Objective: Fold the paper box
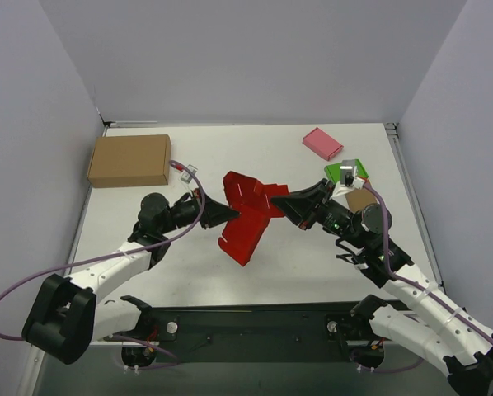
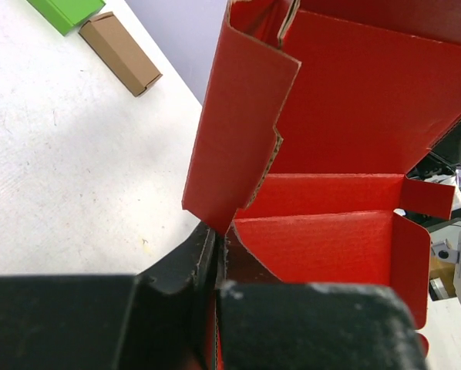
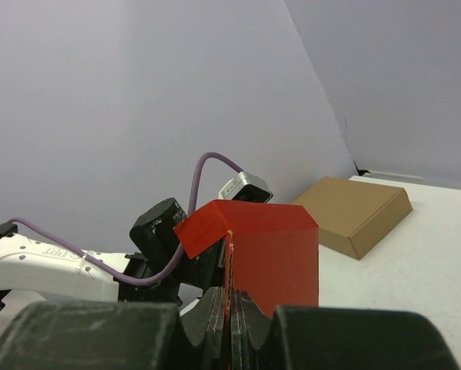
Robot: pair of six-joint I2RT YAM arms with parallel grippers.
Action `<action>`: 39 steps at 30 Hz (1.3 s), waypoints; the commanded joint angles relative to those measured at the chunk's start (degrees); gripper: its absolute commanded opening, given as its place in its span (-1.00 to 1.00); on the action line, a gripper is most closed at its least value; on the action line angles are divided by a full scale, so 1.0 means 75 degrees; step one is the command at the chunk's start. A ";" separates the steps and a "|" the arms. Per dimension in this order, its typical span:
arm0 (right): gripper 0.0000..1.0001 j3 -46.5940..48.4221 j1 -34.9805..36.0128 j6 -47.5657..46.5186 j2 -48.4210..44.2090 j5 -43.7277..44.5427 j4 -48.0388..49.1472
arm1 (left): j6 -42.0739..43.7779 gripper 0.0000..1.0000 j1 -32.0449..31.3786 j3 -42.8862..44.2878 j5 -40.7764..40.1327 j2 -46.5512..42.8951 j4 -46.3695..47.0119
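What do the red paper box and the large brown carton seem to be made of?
The red paper box looks like thin corrugated cardboard with a matte, slightly grainy red face; a cut edge shows wavy fluting. The large brown carton seems plain matte kraft cardboard by its colour; its edges are too small to confirm.

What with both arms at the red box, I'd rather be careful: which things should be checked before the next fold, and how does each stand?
1. Left gripper clamped on a wall of the paper box: ok.
2. Right gripper pinched on the box's opposite edge: ok.
3. Its flaps folded in: not ok, several stand open.
4. Box resting on the table: cannot tell.
5. Brown carton and pink box apart from the fold: ok.
6. Green box clear of the right arm: ok.
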 commanded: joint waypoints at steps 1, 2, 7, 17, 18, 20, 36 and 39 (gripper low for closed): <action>-1.00 -0.0027 0.0043 -0.0384 -0.0233 0.0400 -0.0079 | 0.0298 -0.95 -0.0023 -0.0147 -0.0121 -0.0369 0.0518; -0.98 -0.0062 0.0043 -0.0443 -0.0350 0.0634 -0.0289 | 0.0519 -1.00 -0.0011 -0.0136 -0.0168 -0.0440 0.0251; -0.44 -0.0098 0.0019 -0.1040 -0.0749 0.1971 -0.1765 | 0.1656 -1.00 0.0001 0.0063 -0.0495 -0.1141 -0.1646; 0.52 0.0710 0.0264 -0.2423 -0.0727 0.2639 -0.3818 | 0.3861 -1.00 0.0001 0.1211 -0.1925 -0.1460 -0.6335; 0.52 0.0769 0.0439 -0.2494 -0.0656 0.2698 -0.3911 | 0.3861 -1.00 0.0001 0.1304 -0.1984 -0.1402 -0.6442; 0.52 0.0909 0.0651 -0.2716 -0.0446 0.2873 -0.3971 | 0.3873 -1.00 0.0001 0.1375 -0.2043 -0.1238 -0.6583; 0.54 0.1871 0.1460 -0.3396 0.1816 0.3602 -0.4721 | 0.4013 -1.00 0.0013 0.1259 -0.1668 -0.1120 -0.6444; 0.43 0.1894 0.1461 -0.3526 0.2051 0.3239 -0.4546 | 0.4084 -1.00 0.0024 0.1212 -0.1434 -0.1190 -0.6315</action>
